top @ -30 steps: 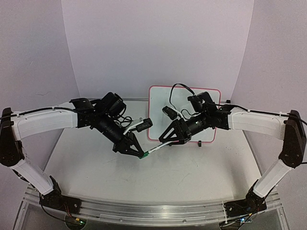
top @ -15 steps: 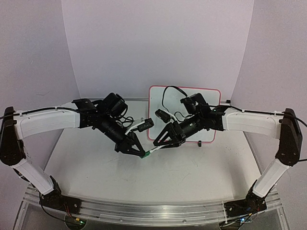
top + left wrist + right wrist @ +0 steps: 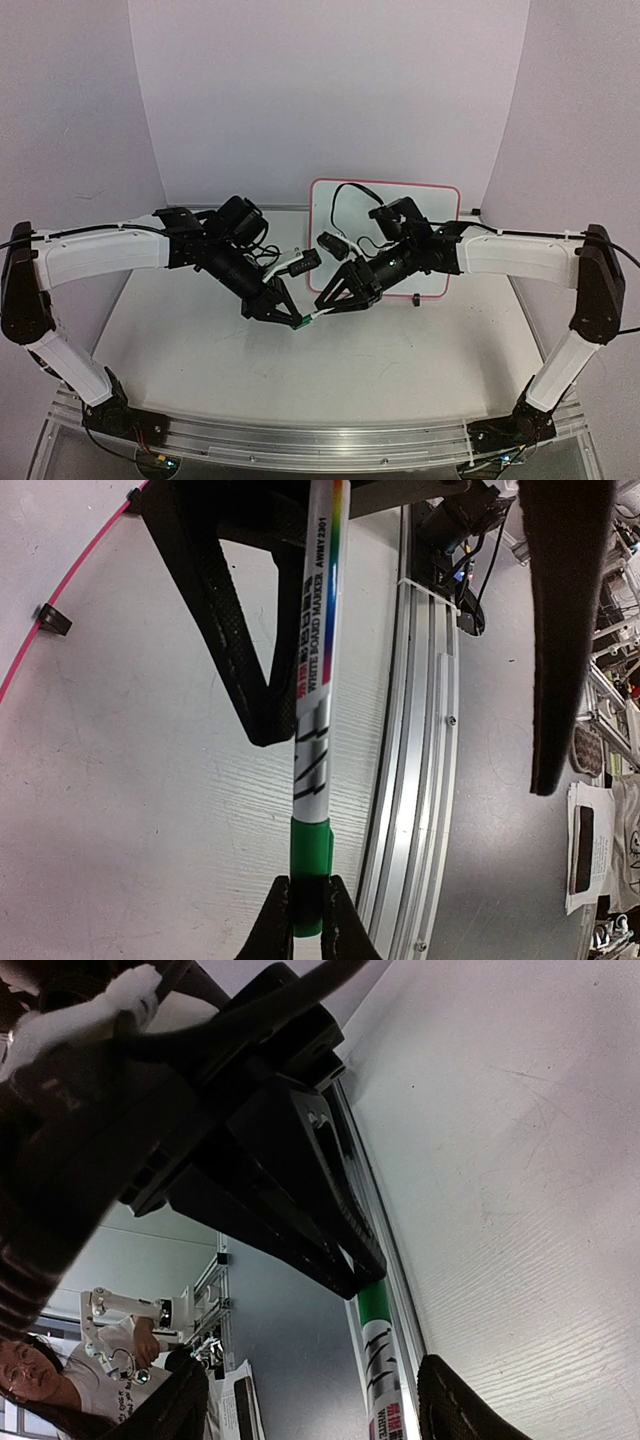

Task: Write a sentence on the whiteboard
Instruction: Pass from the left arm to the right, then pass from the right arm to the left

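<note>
At the bottom edge of the left wrist view, the left gripper (image 3: 306, 908) has its 2 fingers pinched together on the green cap (image 3: 310, 855) of a white marker (image 3: 318, 680), which runs straight up the frame with its printed barrel showing. In the top view this grip sits just left of centre, low over the table (image 3: 350, 385).

The right gripper (image 3: 312, 1400) meets it from the right. Its 2 fingers stand well apart, one at the lower left and one at the lower right of the right wrist view. The marker barrel lies between them, closer to the lower-right finger. In the left wrist view 1 of these black fingers (image 3: 235, 620) lies against the barrel at the upper left of the frame, and the other is far off at the right edge.

The whiteboard (image 3: 322, 212) stands upright at the back of the table, right of centre in the top view, directly behind the right arm, which covers most of its face. Its pink rim and 1 black foot (image 3: 416, 297) show. Whether any lettering is on it cannot be told.

An aluminium rail (image 3: 430, 730) runs along the near table edge.
</note>
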You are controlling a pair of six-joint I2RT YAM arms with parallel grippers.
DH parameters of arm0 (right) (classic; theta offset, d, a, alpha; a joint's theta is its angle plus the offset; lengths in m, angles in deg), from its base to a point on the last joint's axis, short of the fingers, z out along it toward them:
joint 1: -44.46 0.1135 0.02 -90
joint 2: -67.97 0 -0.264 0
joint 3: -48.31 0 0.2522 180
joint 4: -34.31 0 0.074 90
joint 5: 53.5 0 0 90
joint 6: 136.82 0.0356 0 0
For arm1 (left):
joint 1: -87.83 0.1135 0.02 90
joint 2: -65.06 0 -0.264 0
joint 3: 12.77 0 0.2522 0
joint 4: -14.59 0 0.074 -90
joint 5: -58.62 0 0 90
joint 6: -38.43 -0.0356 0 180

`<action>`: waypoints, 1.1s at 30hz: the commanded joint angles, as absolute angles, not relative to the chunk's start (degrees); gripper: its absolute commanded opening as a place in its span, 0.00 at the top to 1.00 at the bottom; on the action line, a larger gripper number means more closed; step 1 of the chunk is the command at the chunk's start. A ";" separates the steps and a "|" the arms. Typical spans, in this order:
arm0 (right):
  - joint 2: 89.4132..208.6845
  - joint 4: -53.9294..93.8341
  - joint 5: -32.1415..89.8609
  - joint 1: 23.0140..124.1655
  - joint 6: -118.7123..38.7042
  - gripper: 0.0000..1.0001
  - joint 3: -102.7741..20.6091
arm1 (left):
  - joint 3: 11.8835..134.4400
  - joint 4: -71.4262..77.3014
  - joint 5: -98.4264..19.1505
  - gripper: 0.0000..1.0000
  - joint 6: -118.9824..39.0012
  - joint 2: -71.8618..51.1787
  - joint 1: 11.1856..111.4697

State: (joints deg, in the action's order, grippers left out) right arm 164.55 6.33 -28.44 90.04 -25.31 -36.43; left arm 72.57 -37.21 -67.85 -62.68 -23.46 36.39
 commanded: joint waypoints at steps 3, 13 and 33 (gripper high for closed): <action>165.78 7.10 -28.63 91.19 -25.64 0.44 -38.49 | 73.17 -35.30 -67.42 1.00 -62.27 -23.80 36.40; 167.06 6.36 -26.69 91.26 -26.42 0.75 -38.30 | 73.06 -35.30 -66.98 1.00 -62.21 -23.65 36.41; 161.48 13.40 -14.56 90.74 -23.40 1.00 -36.81 | 70.09 -28.92 -71.88 0.19 -57.82 -18.29 36.41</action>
State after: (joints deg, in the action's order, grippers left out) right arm 166.48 6.47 -19.98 91.00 -26.55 -36.47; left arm 71.58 -34.59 -68.93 -61.25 -23.11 36.41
